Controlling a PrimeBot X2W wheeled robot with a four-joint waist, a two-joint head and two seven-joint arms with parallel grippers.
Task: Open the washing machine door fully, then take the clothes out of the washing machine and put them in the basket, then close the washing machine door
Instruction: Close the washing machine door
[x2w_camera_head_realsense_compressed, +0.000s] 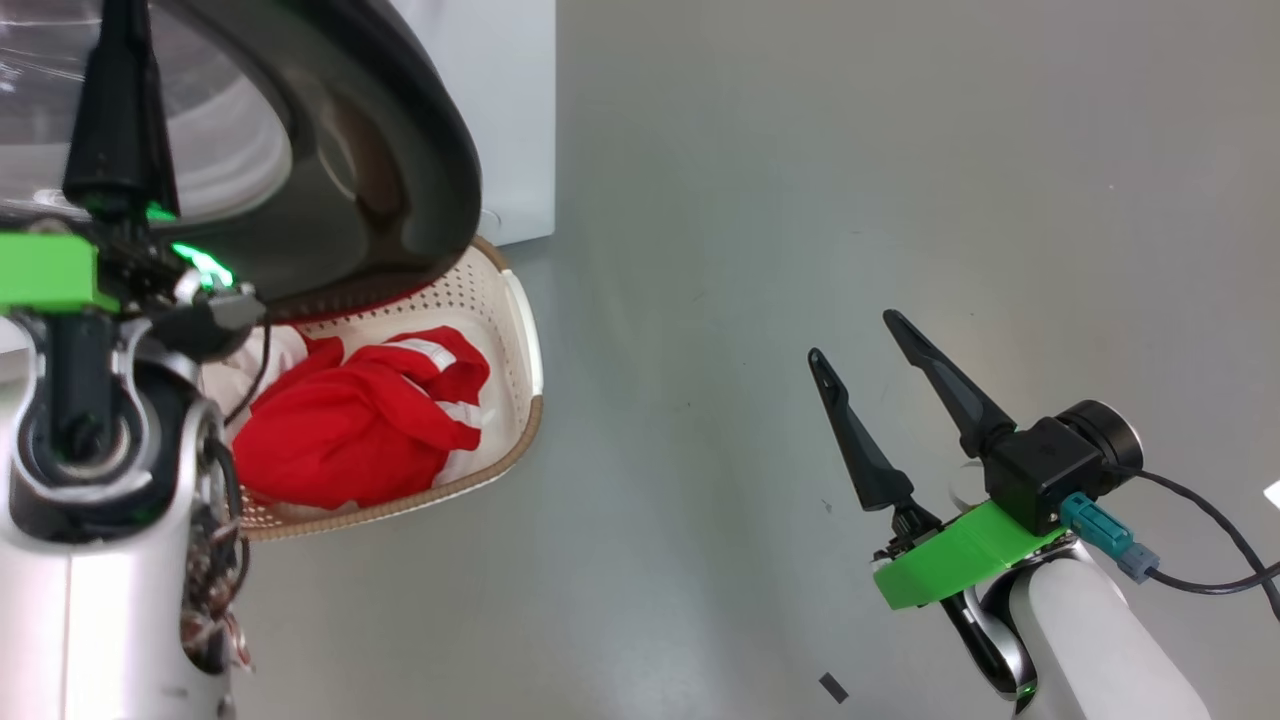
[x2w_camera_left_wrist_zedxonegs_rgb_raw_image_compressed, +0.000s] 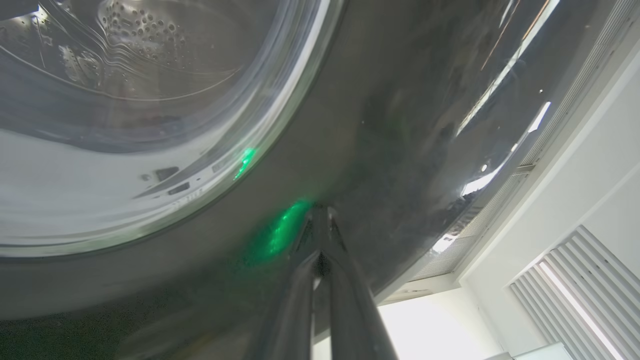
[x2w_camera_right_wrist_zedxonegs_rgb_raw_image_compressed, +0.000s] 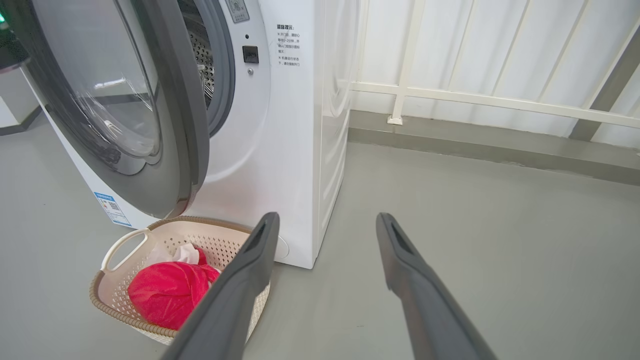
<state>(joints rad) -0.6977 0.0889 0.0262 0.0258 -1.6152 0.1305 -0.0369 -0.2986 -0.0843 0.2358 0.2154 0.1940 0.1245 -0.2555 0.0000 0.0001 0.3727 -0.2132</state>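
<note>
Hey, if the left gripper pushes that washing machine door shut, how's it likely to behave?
The washing machine door probably swings as one rigid piece: thick rim, bulging glass. Its glossy rim looks slippery, so the left gripper's closed tips pressed there might slide. The basket sits close beneath; the edge might brush it.

Red clothes (x2w_camera_head_realsense_compressed: 350, 430) bundled in basket (x2w_camera_head_realsense_compressed: 470, 295) before white washing machine (x2w_camera_right_wrist_zedxonegs_rgb_raw_image_compressed: 280, 150); black-rimmed door (x2w_camera_head_realsense_compressed: 400, 150) half-open above.
</note>
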